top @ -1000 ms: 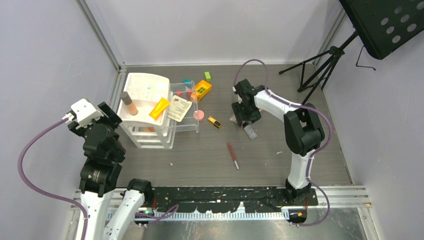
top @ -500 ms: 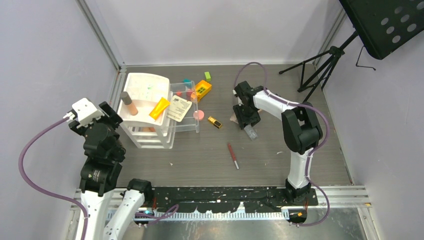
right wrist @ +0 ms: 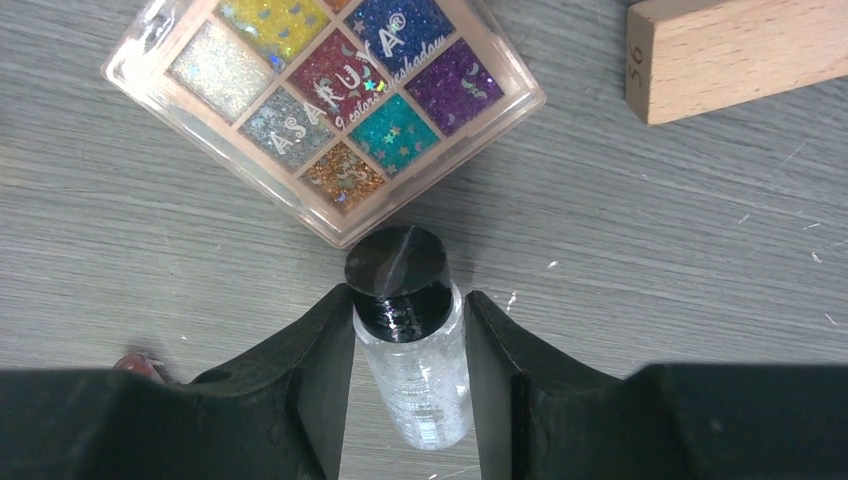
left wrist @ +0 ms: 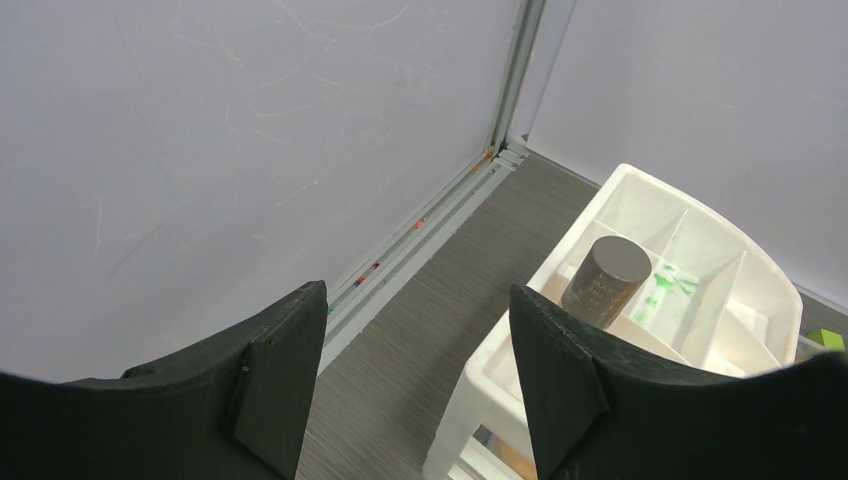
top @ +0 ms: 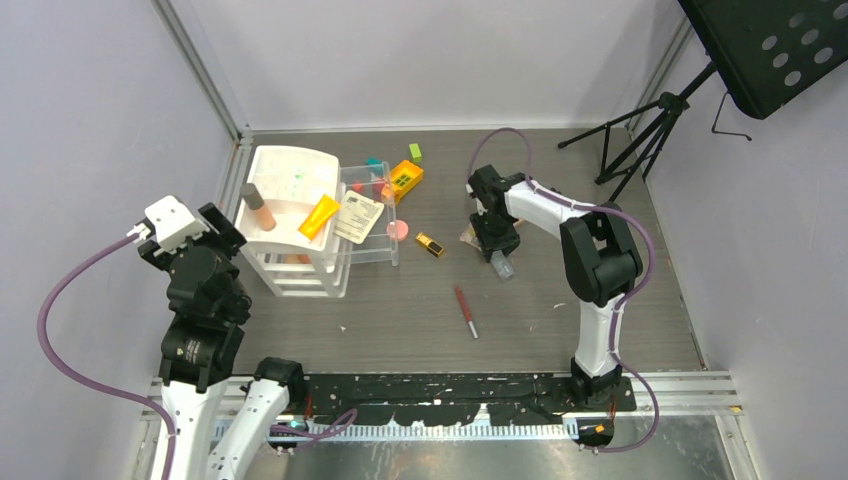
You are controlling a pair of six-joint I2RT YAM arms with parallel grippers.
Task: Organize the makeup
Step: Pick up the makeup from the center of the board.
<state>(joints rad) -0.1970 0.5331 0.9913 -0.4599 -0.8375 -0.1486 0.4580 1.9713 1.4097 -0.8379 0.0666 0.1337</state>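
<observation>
Right claw [right wrist: 408, 302] grasps the glitter vial [right wrist: 418, 375], which lies on the grey woodgrain counter [right wrist: 650, 250], its black cap just beside the eyeshadow palette [right wrist: 325, 100]. The smooth, round, clear plastic may roll or squirt from the hard pads and nudge the glossy square palette. Left claw [left wrist: 415, 350] hangs released near the white organiser [left wrist: 700, 215].

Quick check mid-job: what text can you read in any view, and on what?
"ASARUY", last letters unsure: eyeshadow palette lid.
"9 colors eyeshadow": same lid, second line.
"56", second digit uncertain: wooden block end.
Print on the dark-capped tube in the white organizer: blurred, unreadable.
Print on the card on the clear drawers: too small.
On the glitter bottle: no text visible.
</observation>
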